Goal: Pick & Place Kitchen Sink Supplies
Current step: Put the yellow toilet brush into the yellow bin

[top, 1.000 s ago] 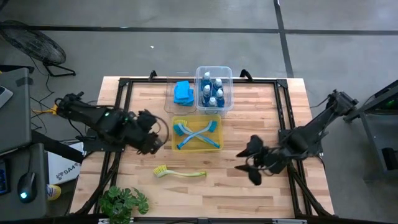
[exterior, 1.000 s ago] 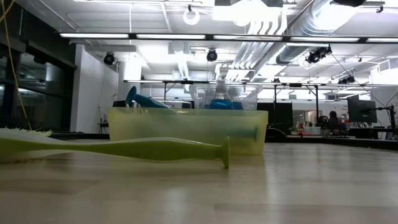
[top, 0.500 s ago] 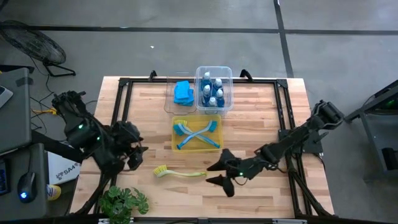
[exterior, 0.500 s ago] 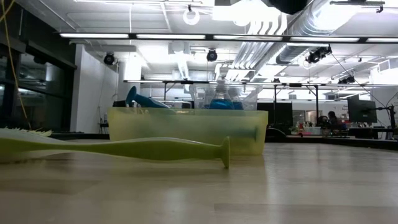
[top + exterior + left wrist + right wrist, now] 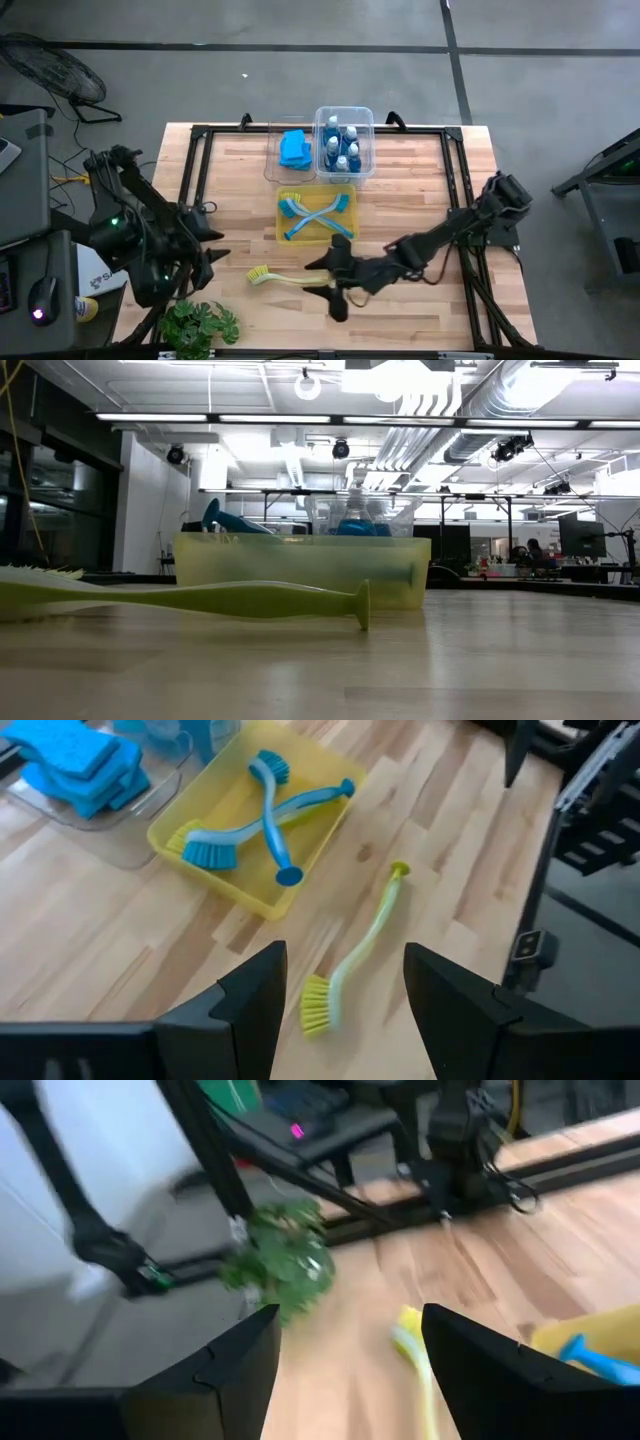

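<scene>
A yellow-green dish brush (image 5: 290, 279) lies flat on the wooden table, bristle head toward the left; it also shows in the low view (image 5: 200, 600) and both wrist views (image 5: 362, 952) (image 5: 415, 1350). My right gripper (image 5: 322, 288) hovers open over the brush's handle end, clear of it. My left gripper (image 5: 207, 250) stands open over the table's left edge, well away from the brush. Two blue brushes (image 5: 315, 214) lie crossed in the yellow bin (image 5: 282, 232). Blue bottles (image 5: 342, 148) and blue sponges (image 5: 293, 148) sit in clear bins.
A green leafy plant (image 5: 198, 325) stands at the near left corner. The yellow bin (image 5: 300, 570) sits mid-table, and the two clear bins (image 5: 366, 118) stand at the far edge. Black frame rails (image 5: 196, 165) run along the table's sides. Bare wood lies right of the brush.
My right gripper has swept toward the table's left, from the right side to the yellow-green brush's handle end, staying open. My left gripper has swung away from the yellow bin toward the table's left and near edge. The brush has kept still.
</scene>
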Controlling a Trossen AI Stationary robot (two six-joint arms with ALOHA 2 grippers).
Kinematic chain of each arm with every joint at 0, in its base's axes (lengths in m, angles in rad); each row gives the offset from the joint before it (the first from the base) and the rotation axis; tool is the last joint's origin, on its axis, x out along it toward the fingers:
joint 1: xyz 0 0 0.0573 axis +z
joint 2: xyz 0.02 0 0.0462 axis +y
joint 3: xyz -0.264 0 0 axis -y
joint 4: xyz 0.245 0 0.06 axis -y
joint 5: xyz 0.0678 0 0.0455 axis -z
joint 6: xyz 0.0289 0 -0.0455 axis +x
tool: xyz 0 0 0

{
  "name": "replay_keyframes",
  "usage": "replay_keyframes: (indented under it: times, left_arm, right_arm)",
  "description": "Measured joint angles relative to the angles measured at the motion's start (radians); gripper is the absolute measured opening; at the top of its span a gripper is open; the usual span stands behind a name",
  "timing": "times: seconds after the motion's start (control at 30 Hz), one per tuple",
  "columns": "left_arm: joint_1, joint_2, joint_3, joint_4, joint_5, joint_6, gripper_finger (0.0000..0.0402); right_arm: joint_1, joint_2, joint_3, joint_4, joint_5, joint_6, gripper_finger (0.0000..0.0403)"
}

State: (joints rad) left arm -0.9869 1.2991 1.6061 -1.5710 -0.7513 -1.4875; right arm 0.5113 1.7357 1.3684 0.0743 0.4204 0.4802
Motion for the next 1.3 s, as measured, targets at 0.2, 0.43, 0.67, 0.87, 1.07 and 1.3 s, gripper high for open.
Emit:
replay_keyframes:
  times: [0.2, 0.43, 0.67, 0.87, 1.07, 1.3]
  left_arm:
    - [-0.036, -0.002, -0.1, 0.036, -0.021, -0.086, 0.0197]
    - [-0.026, -0.002, -0.244, 0.471, -0.074, 0.16, 0.0197]
    - [0.113, -0.002, -0.394, 0.989, 0.059, 0.557, 0.0197]
    - [0.297, -0.002, -0.456, 1.231, 0.328, 0.832, 0.0197]
    - [0.479, -0.003, -0.516, 1.338, 0.541, 0.961, 0.0197]
    - [0.674, -0.003, -0.615, 1.434, 0.774, 1.033, 0.0197]
  right_arm:
    - [-0.042, 0.107, 0.224, -0.343, -0.088, 0.041, 0.0236]
    - [-0.065, 0.195, 0.332, -0.559, -0.185, 0.09, 0.0236]
    - [-0.074, 0.255, 0.332, -0.614, -0.261, 0.098, 0.0236]
    - [-0.081, 0.302, 0.331, -0.659, -0.325, 0.103, 0.0236]
    - [-0.083, 0.308, 0.331, -0.705, -0.293, 0.1, 0.0236]
    - [-0.087, 0.314, 0.331, -0.702, -0.276, 0.081, 0.0236]
